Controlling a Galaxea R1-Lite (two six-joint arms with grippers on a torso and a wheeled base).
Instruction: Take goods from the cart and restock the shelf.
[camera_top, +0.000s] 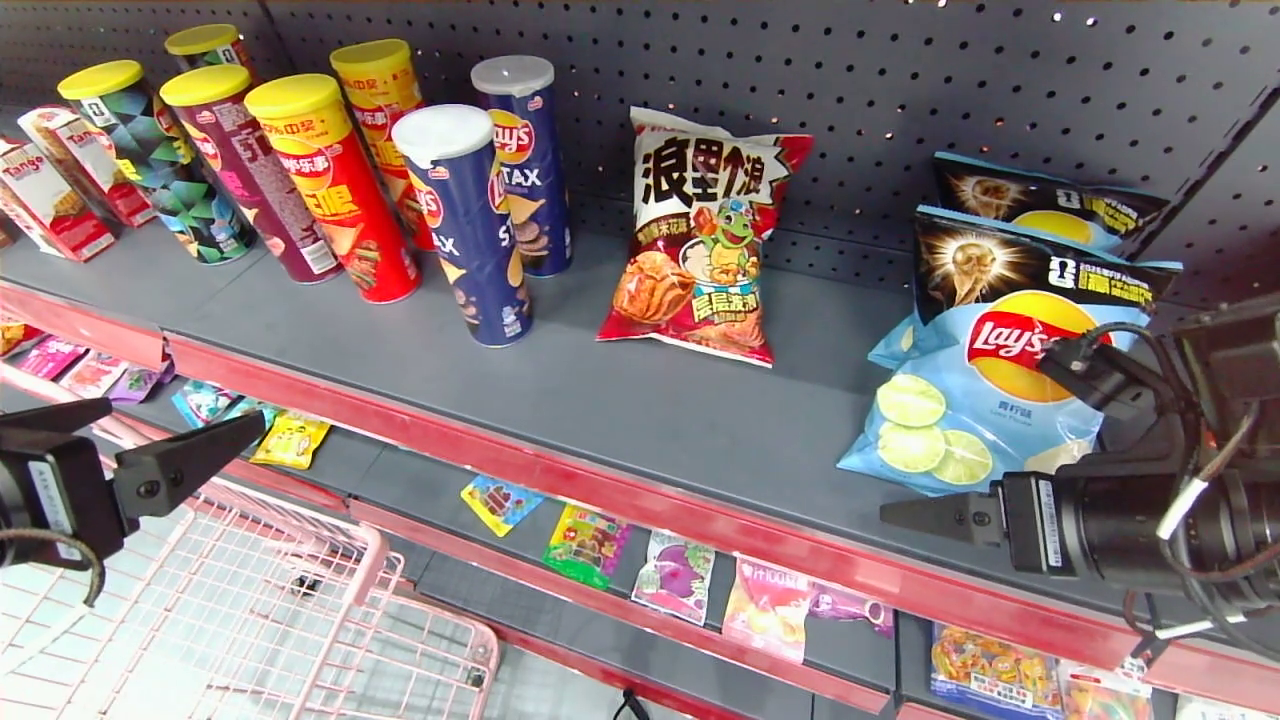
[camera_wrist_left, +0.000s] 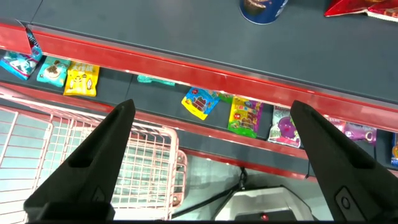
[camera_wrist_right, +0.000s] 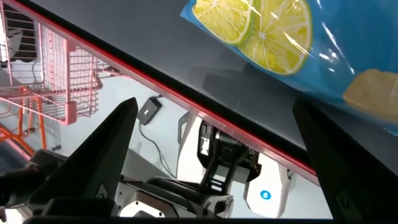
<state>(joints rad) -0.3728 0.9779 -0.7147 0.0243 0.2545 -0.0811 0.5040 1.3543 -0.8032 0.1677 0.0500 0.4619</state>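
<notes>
A pink wire cart (camera_top: 300, 600) stands at the lower left below the shelf; the part I see holds no goods. My left gripper (camera_top: 185, 415) hangs open above the cart's near rim (camera_wrist_left: 81, 162), nothing between its fingers. My right gripper (camera_top: 920, 515) is open at the front edge of the grey upper shelf (camera_top: 640, 400), just in front of a blue lime chips bag (camera_top: 985, 390) that lies there. In the right wrist view that bag (camera_wrist_right: 280, 37) is beyond the open gripper (camera_wrist_right: 216, 106), not touching it.
On the upper shelf stand several chip cans, among them a blue one (camera_top: 465, 225) and a red one (camera_top: 335, 190), plus a red chips bag (camera_top: 700, 240) and a second blue bag (camera_top: 1040, 205). Small candy packets (camera_top: 585, 545) line the lower shelf. Bare board lies between the bags.
</notes>
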